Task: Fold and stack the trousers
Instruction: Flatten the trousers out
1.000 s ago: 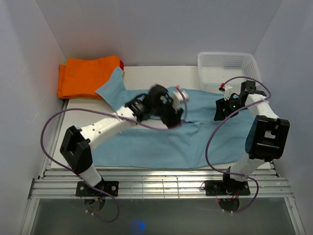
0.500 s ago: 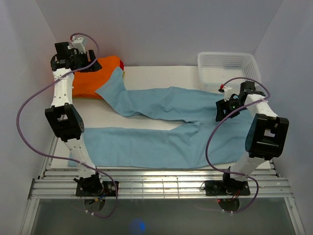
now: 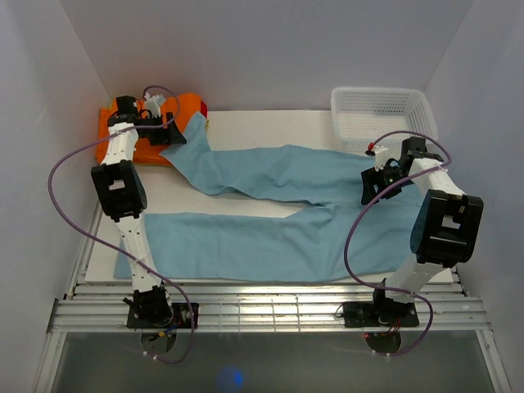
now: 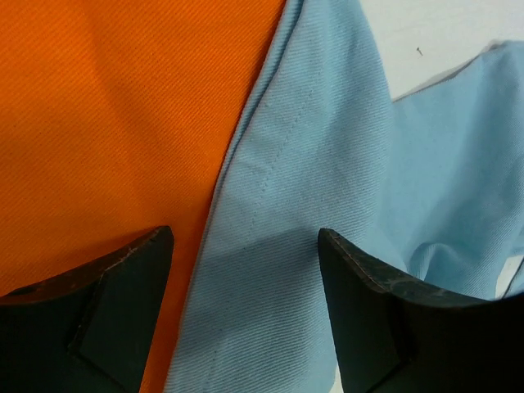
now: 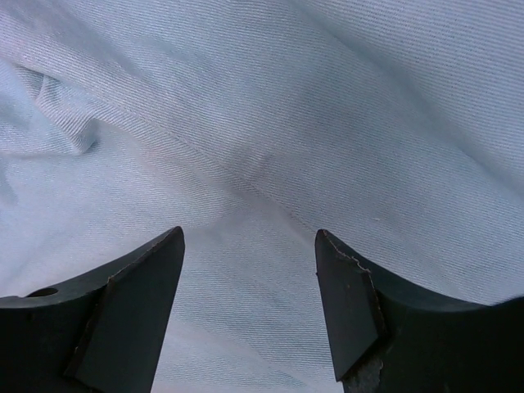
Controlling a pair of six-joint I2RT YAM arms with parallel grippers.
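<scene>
Hovering at the far-left corner, my left gripper [image 3: 168, 131] has its fingers spread wide with nothing between them, poised over the cuff end of the light sky-blue thin cloth trousers [image 3: 270, 237]. That cuff lies overlapping the edge of the bright orange folded garment [image 3: 110, 141]. In my left wrist view the left gripper [image 4: 243, 237] straddles the stitched hem of the trousers [image 4: 311, 205], one finger over the orange folded garment [image 4: 106, 123], the other over blue. The trousers lie flat on the white table [image 3: 262, 123], long axis running left to right: two legs reaching left, the waist at the right. The far leg slants up to my left fingers, so that arm is nearer the cuff. Over the waist end, near the white plastic basket [image 3: 381, 110], my right gripper [image 3: 371, 188] also stands open and empty above the trousers [image 5: 246, 123].
</scene>
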